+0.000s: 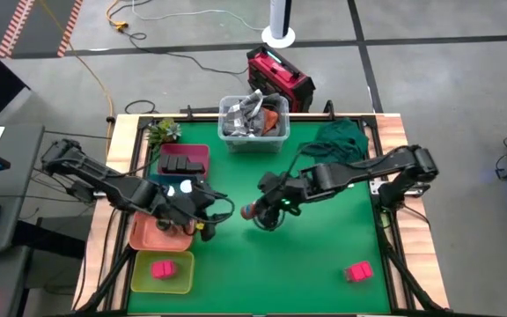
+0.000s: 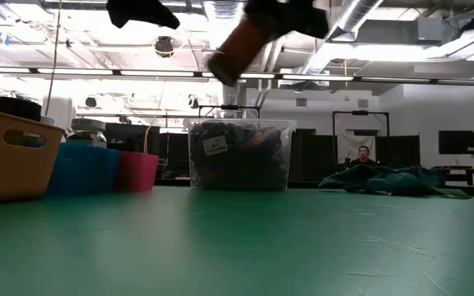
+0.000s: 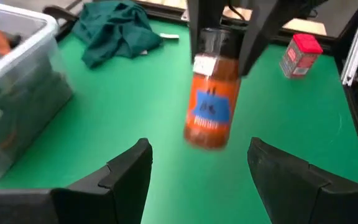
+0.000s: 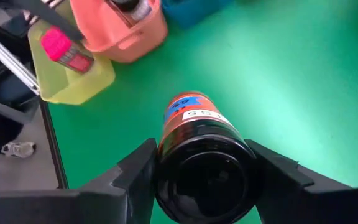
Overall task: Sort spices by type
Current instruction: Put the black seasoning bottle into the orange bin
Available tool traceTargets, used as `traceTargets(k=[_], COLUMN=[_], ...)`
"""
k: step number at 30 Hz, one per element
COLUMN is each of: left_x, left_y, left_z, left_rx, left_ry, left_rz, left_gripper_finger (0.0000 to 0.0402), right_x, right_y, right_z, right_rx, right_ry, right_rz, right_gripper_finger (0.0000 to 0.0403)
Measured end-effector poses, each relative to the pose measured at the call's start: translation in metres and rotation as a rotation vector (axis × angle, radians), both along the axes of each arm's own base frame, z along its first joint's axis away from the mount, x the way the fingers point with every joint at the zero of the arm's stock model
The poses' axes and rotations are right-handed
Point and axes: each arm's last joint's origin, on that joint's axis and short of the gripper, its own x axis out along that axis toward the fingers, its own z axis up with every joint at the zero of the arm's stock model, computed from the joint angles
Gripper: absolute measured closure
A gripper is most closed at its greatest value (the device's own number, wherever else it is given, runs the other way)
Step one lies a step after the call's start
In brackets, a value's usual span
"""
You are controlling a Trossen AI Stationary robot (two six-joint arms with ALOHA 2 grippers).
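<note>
A round spice jar (image 3: 211,102) with a dark cap, orange-red contents and a blue label hangs over the middle of the green table, with my right gripper (image 4: 201,155) shut on it. In the high view the jar (image 1: 252,211) sits just left of that gripper (image 1: 269,210). My left gripper (image 3: 197,158) stands open a little to the jar's left, over the table beside the trays (image 1: 208,224), with nothing between its fingers. A pink-red spice box (image 1: 357,272) rests on the table at the near right. My right gripper pinches the jar's dark cap end (image 4: 204,174) between its two fingers, one on each side of the cap (image 3: 213,40). The fingers slant down from the table's right side. The jar hangs below them, tilted, lifted clear of the table (image 2: 241,45).
Along the left edge stand a red tray (image 1: 202,154) with black boxes, a blue tray (image 1: 167,183), an orange tray (image 1: 148,236) and a yellow-green tray (image 1: 183,280) with a pink box. A clear bin (image 1: 253,132) and a green cloth (image 1: 341,139) lie at the far side.
</note>
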Motion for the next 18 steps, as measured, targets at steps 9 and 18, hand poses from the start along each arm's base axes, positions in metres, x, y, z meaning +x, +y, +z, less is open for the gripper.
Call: traceTargets(k=[9, 18], left_x=[0.014, 0.014], left_y=[-0.002, -0.002], left_z=[-0.013, -0.013], left_rx=[-0.051, -0.028], left_ry=[0.056, 0.057], left_rz=[-0.083, -0.093], left_gripper_finger=[0.0147, 0.01], right_x=[0.051, 0.071], right_y=[0.01, 0.013], right_z=[0.011, 0.029], right_rx=[-0.097, -0.119], right_ry=[0.022, -0.057], right_rz=[0.105, 0.136], right_gripper_finger=[0.0168, 0.0168])
